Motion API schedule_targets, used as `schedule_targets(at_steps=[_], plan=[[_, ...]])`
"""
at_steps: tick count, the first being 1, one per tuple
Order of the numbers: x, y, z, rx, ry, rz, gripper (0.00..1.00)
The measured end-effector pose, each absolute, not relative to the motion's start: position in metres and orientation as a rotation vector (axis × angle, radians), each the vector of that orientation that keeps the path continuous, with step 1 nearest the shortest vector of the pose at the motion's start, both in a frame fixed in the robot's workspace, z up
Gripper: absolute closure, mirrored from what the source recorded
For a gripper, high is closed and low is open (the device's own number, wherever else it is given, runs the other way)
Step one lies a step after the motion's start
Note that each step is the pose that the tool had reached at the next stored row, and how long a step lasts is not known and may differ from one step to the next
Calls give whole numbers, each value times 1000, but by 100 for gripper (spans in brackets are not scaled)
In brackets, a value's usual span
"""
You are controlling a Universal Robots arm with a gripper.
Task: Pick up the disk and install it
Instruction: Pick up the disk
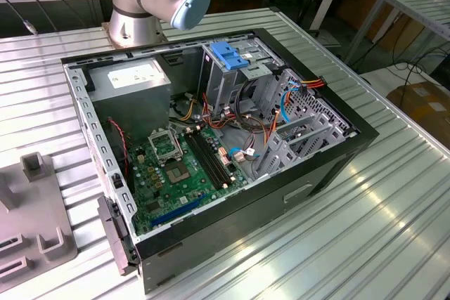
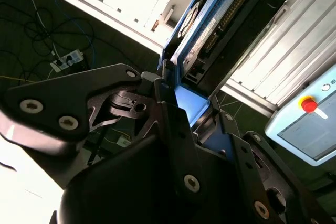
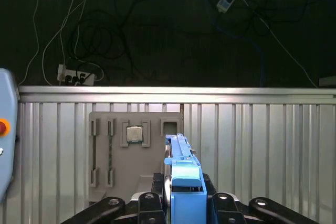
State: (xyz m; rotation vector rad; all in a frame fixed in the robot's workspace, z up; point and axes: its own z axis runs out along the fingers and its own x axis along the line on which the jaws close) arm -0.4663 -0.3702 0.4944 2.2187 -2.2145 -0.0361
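Pinches the disk [image 3: 181, 182] edge-up in the gripper [image 3: 181, 208], in both wrist views, well above the table [image 3: 262, 145] and its grey fixture [image 3: 121, 171]. Looks like the carry stage. Best to clamp squarely on the blue rail, hold the disk untilted and travel slowly, minding the cables [image 1: 246, 121] beside the cage [image 1: 218, 82] in the case [image 1: 316, 173], to avoid snagging or slipping.

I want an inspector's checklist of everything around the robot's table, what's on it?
Surface: ribbed metal table.
Job's things: disk, in its blue carrier, held edge-on; open computer case lies on the table, drive cage inside.
Clutter: grey fixture tray holding a chip.
Grippers: gripper shut on the disk.
Cables: coloured wires inside the case; power strip and cords on the floor.
Surroundings: control pendant with a red button.
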Motion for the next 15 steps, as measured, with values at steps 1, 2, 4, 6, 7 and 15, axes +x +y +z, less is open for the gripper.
schedule_targets(at_steps=[1, 2, 4, 6, 7, 15], plan=[[-466, -370, 496, 2219, -2215, -36, 63], [-466, -370, 497, 2219, -2215, -36, 63], [-466, -370, 500, 2219, -2215, -36, 63], [-466, -370, 502, 2219, -2215, -36, 63], [-466, -370, 503, 2219, -2215, -36, 63], [-466, -370, 508, 2219, -2215, -36, 63]])
